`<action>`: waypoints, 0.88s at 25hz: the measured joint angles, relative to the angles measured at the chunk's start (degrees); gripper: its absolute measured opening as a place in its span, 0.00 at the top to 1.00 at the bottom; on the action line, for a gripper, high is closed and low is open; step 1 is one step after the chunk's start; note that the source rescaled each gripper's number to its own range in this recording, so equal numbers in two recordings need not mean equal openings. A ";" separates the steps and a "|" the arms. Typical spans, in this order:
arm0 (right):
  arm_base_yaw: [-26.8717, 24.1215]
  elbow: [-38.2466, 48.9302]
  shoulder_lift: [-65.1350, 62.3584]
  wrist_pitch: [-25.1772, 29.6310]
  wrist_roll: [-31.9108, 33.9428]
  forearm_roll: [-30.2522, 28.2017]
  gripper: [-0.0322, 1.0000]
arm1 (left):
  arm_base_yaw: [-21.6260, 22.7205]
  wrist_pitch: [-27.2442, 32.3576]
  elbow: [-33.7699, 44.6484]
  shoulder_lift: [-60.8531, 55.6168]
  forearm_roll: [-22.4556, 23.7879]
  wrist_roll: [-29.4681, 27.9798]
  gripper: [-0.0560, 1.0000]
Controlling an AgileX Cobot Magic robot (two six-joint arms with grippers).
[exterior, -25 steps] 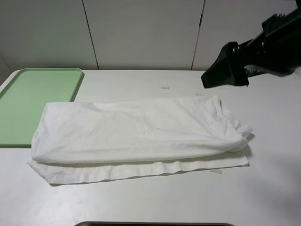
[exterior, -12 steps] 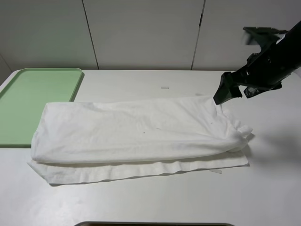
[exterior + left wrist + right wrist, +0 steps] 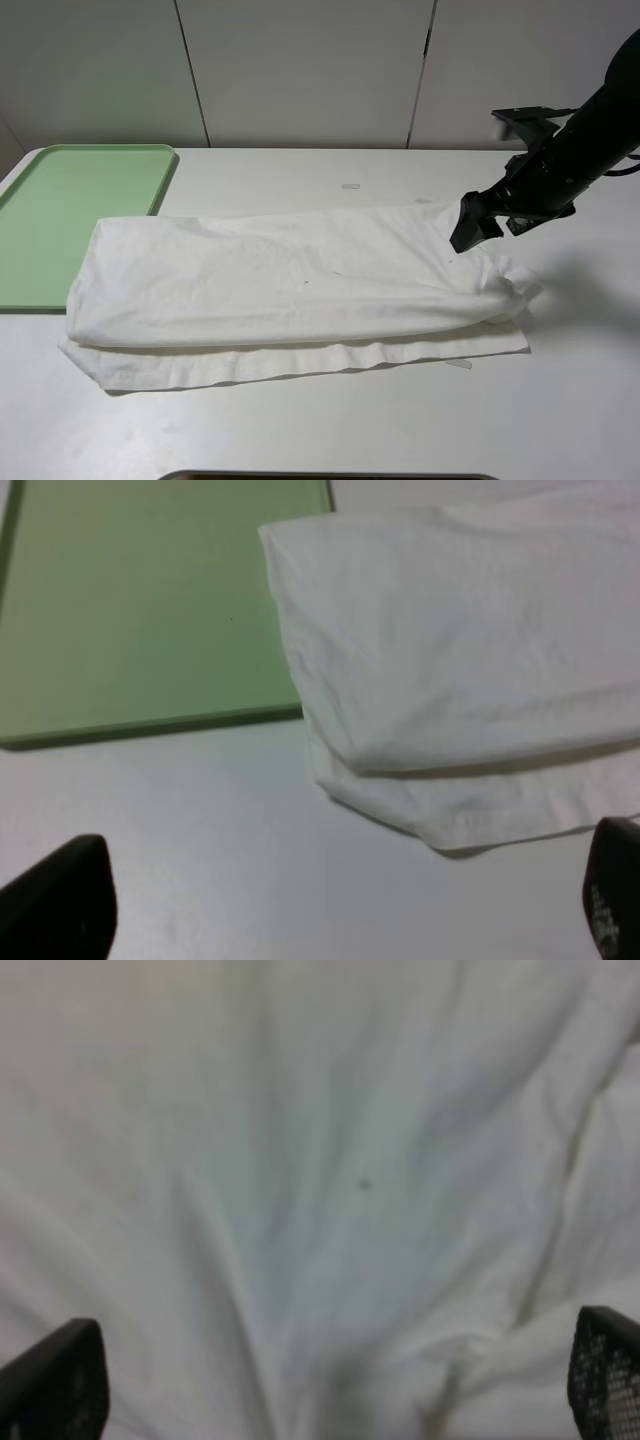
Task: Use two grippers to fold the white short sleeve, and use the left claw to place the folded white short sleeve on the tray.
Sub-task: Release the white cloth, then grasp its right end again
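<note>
**Colours on record**

White short sleeve (image 3: pixel 290 280): plain white, with a few tiny dark specks.
Tray (image 3: pixel 60 200): plain light green.
Tabletop (image 3: pixel 400 420): pale grey-white.
Right gripper (image 3: pixel 466 232): black.
Left gripper (image 3: pixel 335 900): black fingers (image 3: pixel 60 900).
Wall panels (image 3: pixel 300 70): off-white, with dark seams.

I see the white short sleeve (image 3: pixel 290 285), folded long and wrinkled, one end under the wide-spread right gripper (image 3: pixel 468 228), the other lapping the flat green tray (image 3: pixel 60 200) just beyond the wide-spread left gripper (image 3: pixel 337 900).
</note>
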 joint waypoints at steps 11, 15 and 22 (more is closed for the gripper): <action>-8.00 -0.13 5.08 -1.90 -3.42 2.67 0.00 | 0.00 0.00 0.00 0.00 0.00 0.00 0.07; -9.50 -0.13 7.64 -2.28 -6.91 7.33 0.00 | 0.00 0.00 0.00 0.00 0.00 0.00 0.07; -10.11 -0.22 14.13 -3.16 -13.58 14.08 0.00 | 0.00 0.00 0.00 0.00 0.00 0.00 0.07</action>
